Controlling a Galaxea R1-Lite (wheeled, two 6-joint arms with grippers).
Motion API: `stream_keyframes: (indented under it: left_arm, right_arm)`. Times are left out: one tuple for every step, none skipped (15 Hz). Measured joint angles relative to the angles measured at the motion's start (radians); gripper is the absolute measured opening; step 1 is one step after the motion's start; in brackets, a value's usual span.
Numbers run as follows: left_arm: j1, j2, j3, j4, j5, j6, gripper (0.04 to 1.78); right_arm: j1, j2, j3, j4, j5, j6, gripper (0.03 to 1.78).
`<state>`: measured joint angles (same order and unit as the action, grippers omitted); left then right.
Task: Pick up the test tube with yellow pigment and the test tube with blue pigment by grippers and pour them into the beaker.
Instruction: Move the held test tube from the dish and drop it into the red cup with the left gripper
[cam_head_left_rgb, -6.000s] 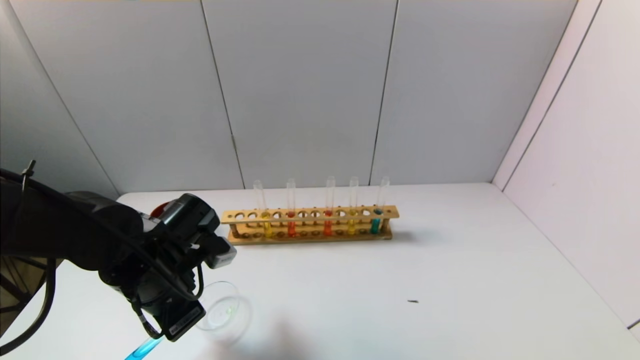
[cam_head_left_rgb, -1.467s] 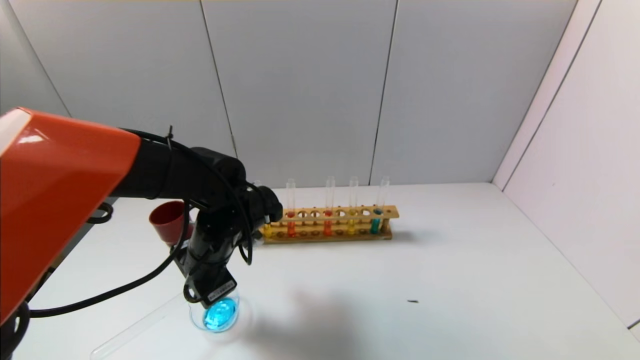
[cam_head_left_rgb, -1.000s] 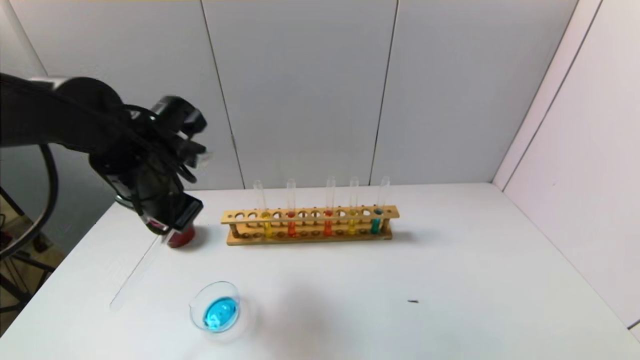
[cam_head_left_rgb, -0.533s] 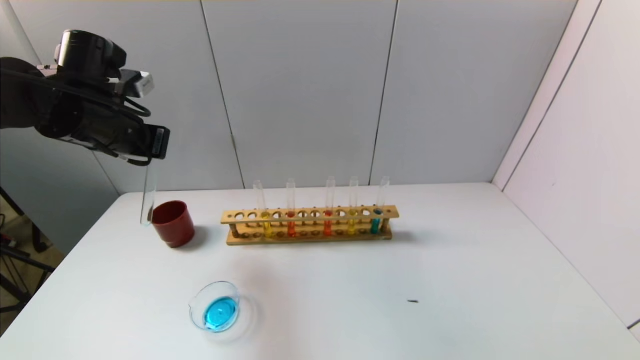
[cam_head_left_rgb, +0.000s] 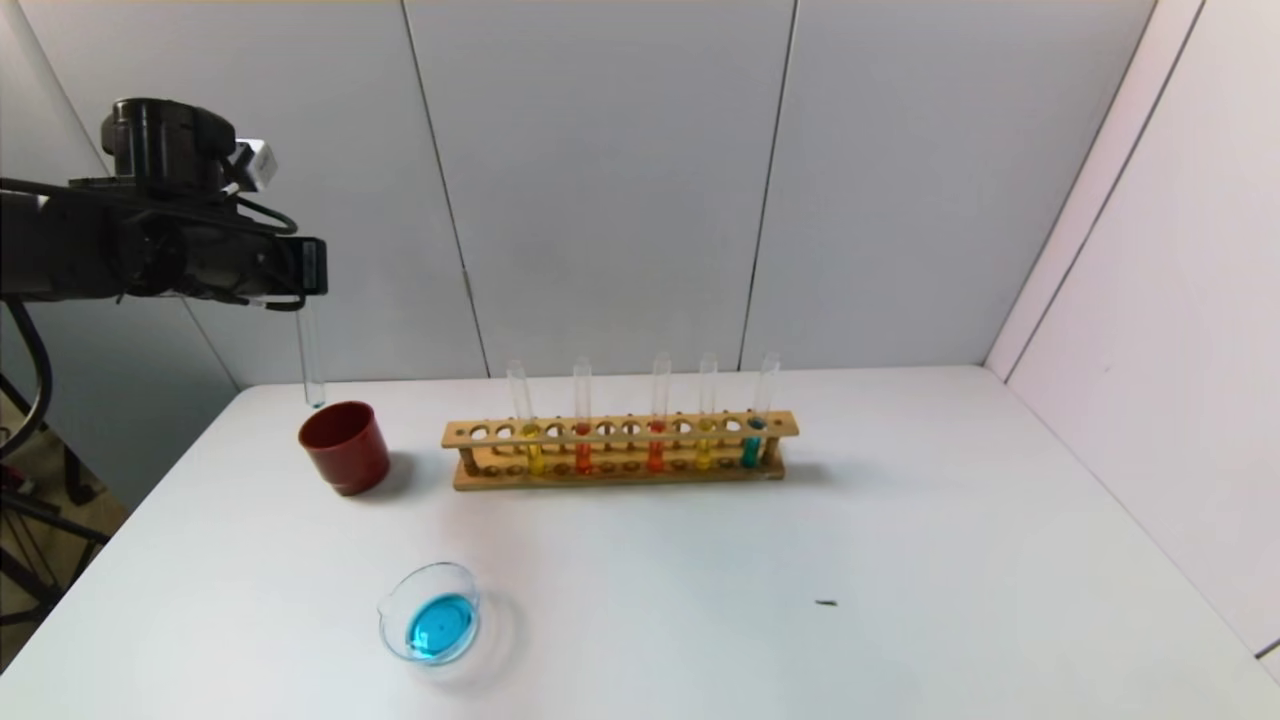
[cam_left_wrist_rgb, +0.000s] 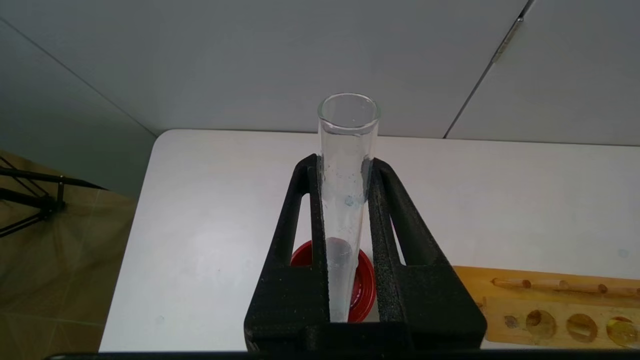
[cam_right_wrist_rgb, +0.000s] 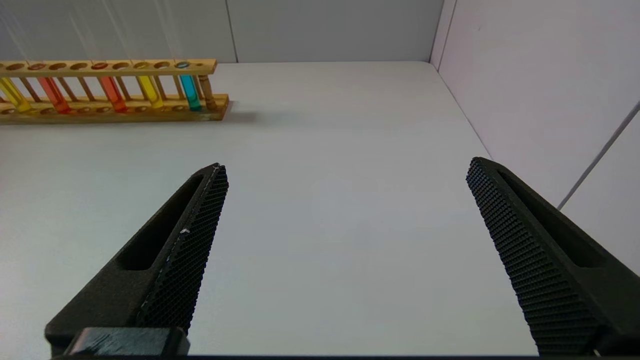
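My left gripper is high at the far left, shut on the blue-pigment test tube. The tube hangs upright, clear and almost drained, its round end just above the red cup. In the left wrist view the jaws clamp the tube with the cup below. The beaker stands near the front left and holds bright blue liquid. Two yellow-liquid tubes stand in the wooden rack. My right gripper is open and empty, well above bare table on the right.
The rack also holds two orange-liquid tubes and a teal tube at its right end. A small dark speck lies front right. White walls close the back and right; the table's left edge drops off beside the cup.
The blue liquid has gone from the tube into the beaker. The left gripper then rose and swung back left, and the drained tube now hangs upright over the red cup.
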<state>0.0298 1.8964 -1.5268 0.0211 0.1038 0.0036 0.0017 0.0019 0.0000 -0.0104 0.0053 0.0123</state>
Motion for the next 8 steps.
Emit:
stream_keyframes:
  left_arm:
    - [0.000, 0.009, 0.021, -0.037, 0.000, 0.000, 0.30]
    - [0.003, 0.019, 0.042, -0.070, 0.000, -0.006, 0.30]
    - [0.006, 0.027, 0.065, -0.090, 0.001, -0.016, 0.30]
    - [0.008, 0.033, 0.090, -0.111, 0.001, -0.022, 0.30]
    - [0.009, 0.040, 0.118, -0.143, 0.000, -0.024, 0.30]
    - [0.010, 0.045, 0.145, -0.176, -0.001, -0.025, 0.30]
    - [0.013, 0.049, 0.172, -0.211, -0.003, -0.026, 0.30]
    - [0.018, 0.053, 0.199, -0.242, -0.004, -0.026, 0.30]
  right_arm:
    - [0.000, 0.000, 0.000, 0.000, 0.000, 0.000, 1.74]
    - [0.000, 0.000, 0.000, 0.000, 0.000, 0.000, 1.74]
    - [0.000, 0.000, 0.000, 0.000, 0.000, 0.000, 1.74]
    - [0.000, 0.000, 0.000, 0.000, 0.000, 0.000, 1.74]
    - [0.000, 0.000, 0.000, 0.000, 0.000, 0.000, 1.74]
    - [0.000, 0.000, 0.000, 0.000, 0.000, 0.000, 1.74]
    - [0.000, 0.000, 0.000, 0.000, 0.000, 0.000, 1.74]
    - [0.000, 0.000, 0.000, 0.000, 0.000, 0.000, 1.74]
